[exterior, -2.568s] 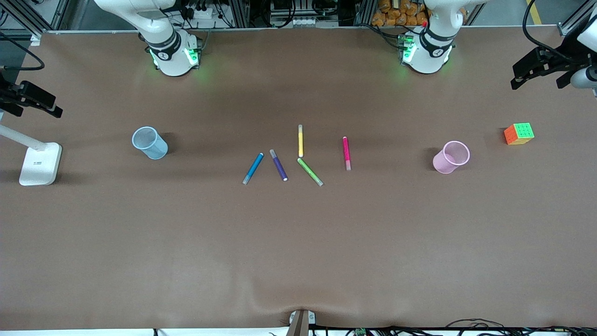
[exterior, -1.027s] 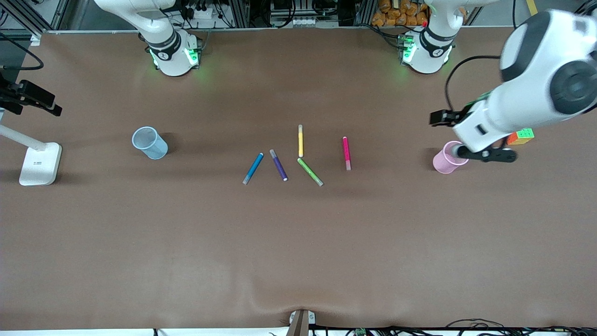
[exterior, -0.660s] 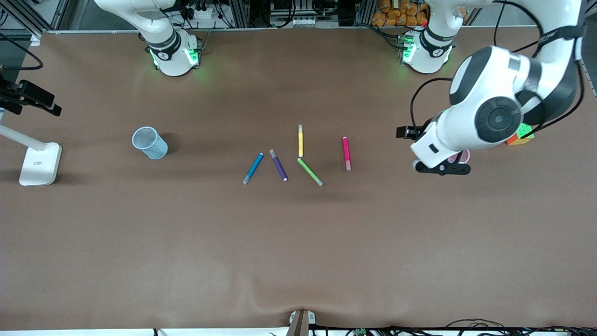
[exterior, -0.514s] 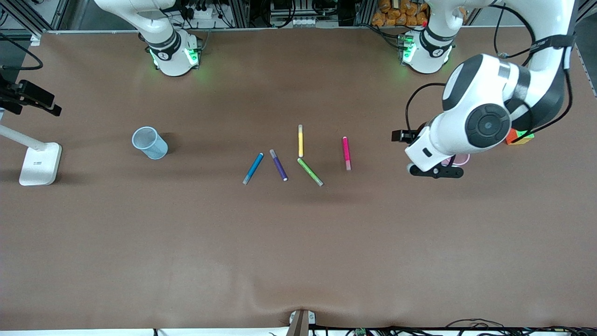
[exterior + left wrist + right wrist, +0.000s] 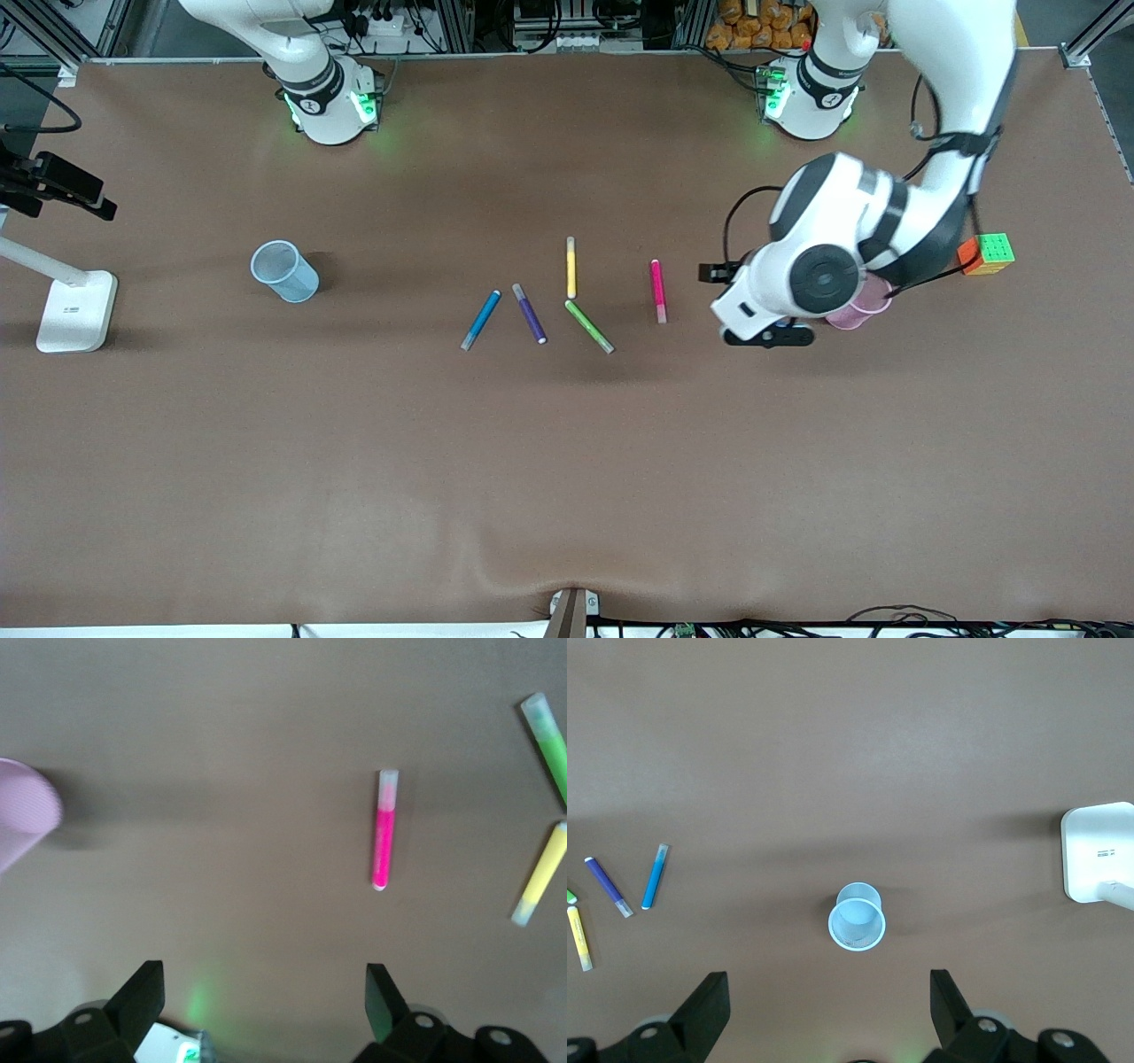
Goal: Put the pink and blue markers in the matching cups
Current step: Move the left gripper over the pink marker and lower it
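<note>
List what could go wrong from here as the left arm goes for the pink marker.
1. The left arm's wrist hangs right over the pink cup, so a low move might tip it.
2. The pink marker lies near the green marker and yellow marker; the open left gripper could nudge them if it lands off target.
3. A slim, round marker may roll away as the fingers close.
</note>
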`<state>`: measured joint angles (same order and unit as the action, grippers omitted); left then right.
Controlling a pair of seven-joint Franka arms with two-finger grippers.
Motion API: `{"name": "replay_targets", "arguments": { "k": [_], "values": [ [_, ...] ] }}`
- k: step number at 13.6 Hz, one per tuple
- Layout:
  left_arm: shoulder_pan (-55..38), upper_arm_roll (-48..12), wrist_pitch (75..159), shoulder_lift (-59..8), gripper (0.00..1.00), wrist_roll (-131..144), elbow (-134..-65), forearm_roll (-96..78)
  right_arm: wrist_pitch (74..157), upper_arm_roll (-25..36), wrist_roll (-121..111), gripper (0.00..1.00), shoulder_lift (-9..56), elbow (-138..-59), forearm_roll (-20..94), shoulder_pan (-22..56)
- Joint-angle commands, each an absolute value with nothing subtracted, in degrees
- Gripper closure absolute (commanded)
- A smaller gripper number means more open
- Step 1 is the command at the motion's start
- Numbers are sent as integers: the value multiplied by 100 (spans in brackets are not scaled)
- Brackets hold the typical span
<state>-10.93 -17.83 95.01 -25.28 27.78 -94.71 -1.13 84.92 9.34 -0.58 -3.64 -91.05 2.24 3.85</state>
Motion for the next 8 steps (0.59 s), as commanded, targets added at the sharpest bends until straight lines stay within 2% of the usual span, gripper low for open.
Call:
{"name": "replay_targets", "arguments": {
  "k": [1, 3, 8],
  "values": [
    [-1221, -1784, 9763, -2838, 0, 3145, -9413, -202, 8481, 914, -18, 0, -501, -9202, 167, 369],
    [-1344, -1784, 9966, -3031, 0, 3321, -9422, -272, 8481, 923, -18, 0, -501, -9202, 167, 360],
    [-1476, -1784, 10677, -3559, 12, 3340, -9404, -290, 8481, 923, -9, 0, -492, -9176, 167, 369]
  ]
}}
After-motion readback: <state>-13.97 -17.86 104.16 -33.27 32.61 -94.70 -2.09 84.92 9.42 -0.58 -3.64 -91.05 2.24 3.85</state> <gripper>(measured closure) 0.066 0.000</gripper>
